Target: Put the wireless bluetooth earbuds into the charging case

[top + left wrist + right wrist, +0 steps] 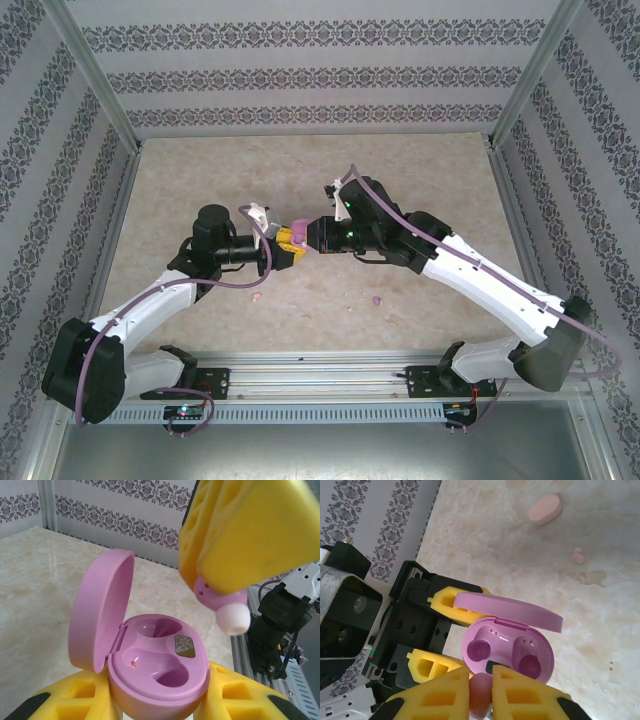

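While the left gripper (pixel 288 248) clamps the open purple oval plastic charging case (pixel 160 675) in the air above the middle of the marble-look tabletop (pixel 200 180), the right gripper (pixel 481 685) pinches a small rounded purple earbud (pixel 227 610) just above it, apart from both empty sockets (pixel 480 650). Insertion is in hand; next it likely must lower and align the bud with one socket. Its yellow fingers (pixel 240 525) hide most of the bud, so which socket fits is unclear.

One purple case (pixel 160 675) (open), one salmon case (pixel 545 509), three earbuds (pixel 231 611) (pixel 578 556) (pixel 376 298).
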